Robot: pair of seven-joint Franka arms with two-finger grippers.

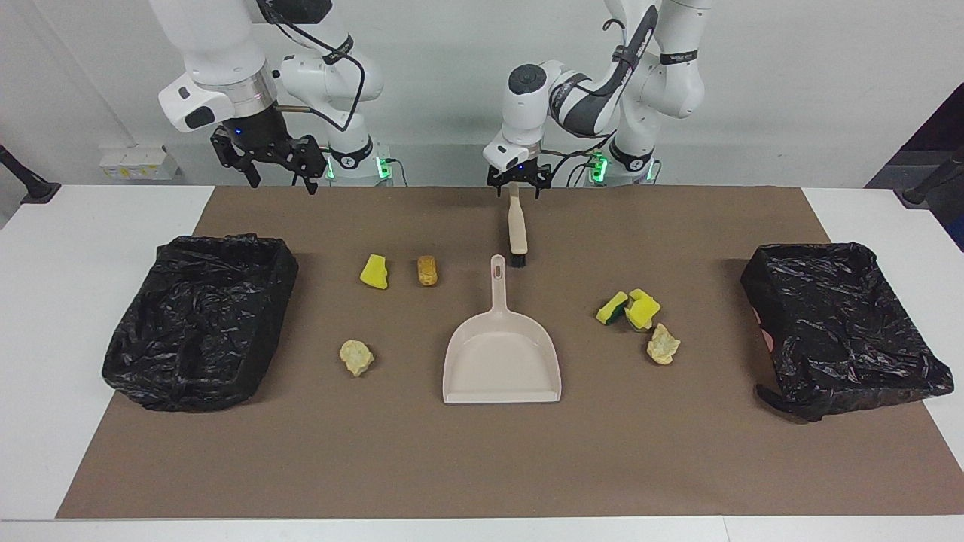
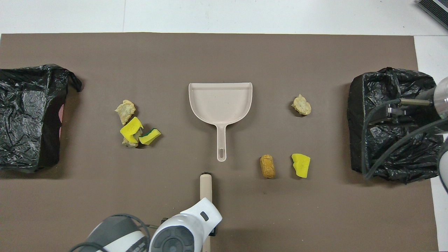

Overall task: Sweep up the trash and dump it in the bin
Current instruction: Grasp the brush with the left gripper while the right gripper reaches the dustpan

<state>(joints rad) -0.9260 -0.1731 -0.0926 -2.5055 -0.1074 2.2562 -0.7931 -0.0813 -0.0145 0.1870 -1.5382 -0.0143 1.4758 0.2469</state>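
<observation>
No readable text, labels, brand names, numbers or signs appear anywhere in either view (a dark band on one arm carries small markings, too small to make out).

Left claw (image 1: 517, 189) open over brush (image 1: 517, 229) handle tip, blocking access from above. Dustpan (image 1: 501, 354) mid-tabletop, bare mat either side of its handle. Clustered sponges and lumps (image 1: 639, 322) crowd left arm's end; bin (image 1: 843, 327) there, second bin (image 1: 197, 320) at right arm's end.
</observation>
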